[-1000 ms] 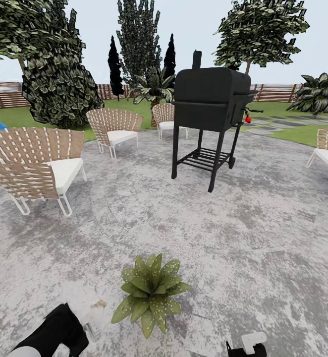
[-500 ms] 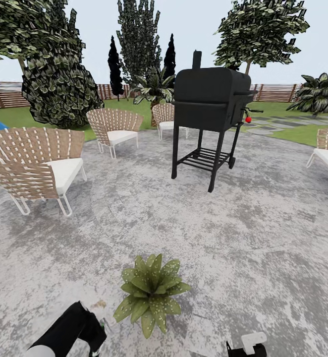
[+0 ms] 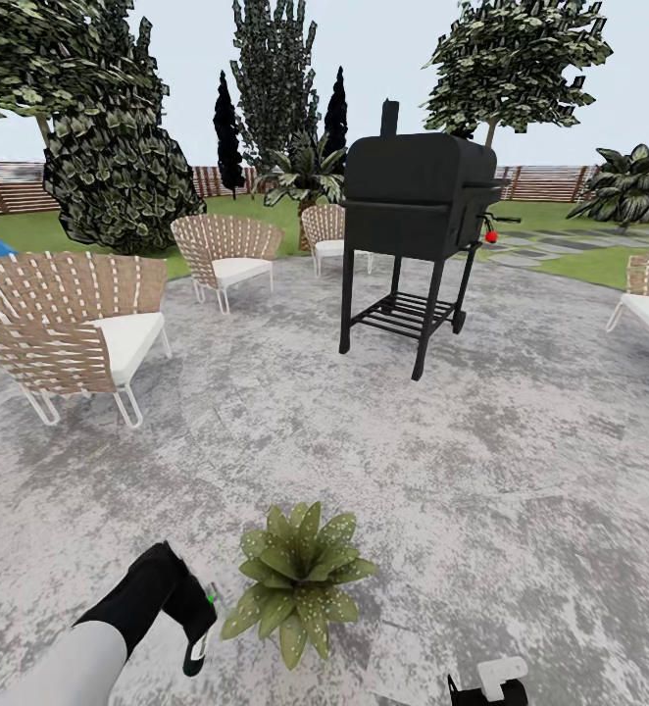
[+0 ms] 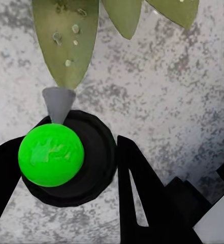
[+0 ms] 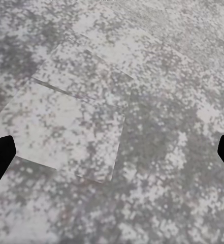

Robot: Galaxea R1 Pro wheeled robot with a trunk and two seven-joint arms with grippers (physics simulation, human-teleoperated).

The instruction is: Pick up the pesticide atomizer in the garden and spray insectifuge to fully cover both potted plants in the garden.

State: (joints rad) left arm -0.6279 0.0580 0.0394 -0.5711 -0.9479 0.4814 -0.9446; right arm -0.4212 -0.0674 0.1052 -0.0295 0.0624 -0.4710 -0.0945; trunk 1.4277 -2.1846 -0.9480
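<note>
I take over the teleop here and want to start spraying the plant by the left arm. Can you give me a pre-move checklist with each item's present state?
1. Pesticide atomizer held in the left gripper: ok, the fingers flank it in the left wrist view.
2. Nozzle aimed at the potted plant: ok, its grey cone points at a leaf.
3. Nozzle clear of the leaf: cannot tell, the tip sits right at the leaf's point.
4. Spray trigger state: cannot tell; the top glows green.
5. Right gripper free: ok, open over bare paving.
6. Second potted plant located: not ok, only one is in sight.
</note>
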